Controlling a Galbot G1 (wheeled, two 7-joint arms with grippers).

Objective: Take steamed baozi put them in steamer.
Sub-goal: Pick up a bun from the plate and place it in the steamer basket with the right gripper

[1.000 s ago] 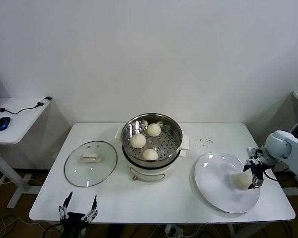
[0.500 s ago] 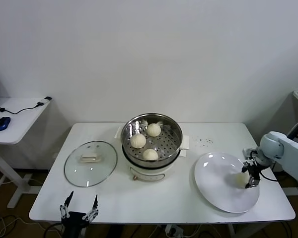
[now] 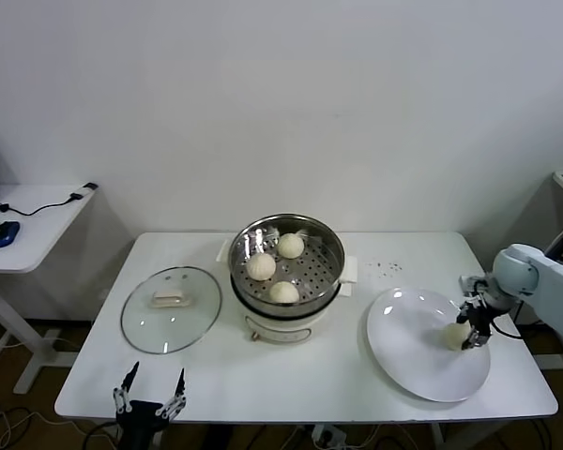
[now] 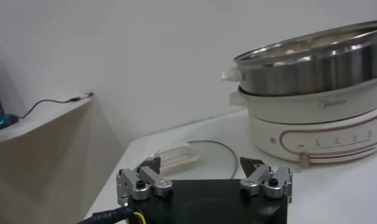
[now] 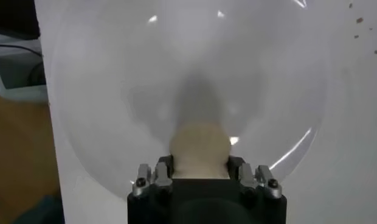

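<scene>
From the head view, the steamer point(image 3: 286, 272) sits mid-table holding three steamed baozi point(image 3: 261, 266); a fourth bun point(image 3: 457, 336) lies on the right side of the white plate point(image 3: 408, 352), with the right gripper point(image 3: 473, 328) clamped on it. At the near-left table edge the left gripper point(image 3: 150, 389) hangs, fingers apart. Left wrist view: its spread fingers point(image 4: 140, 182) face the glass lid point(image 4: 197, 159) and steamer point(image 4: 316, 91). Right wrist view: both fingers point(image 5: 153, 176) press the bun point(image 5: 199, 149) over the plate point(image 5: 115, 91).
</scene>
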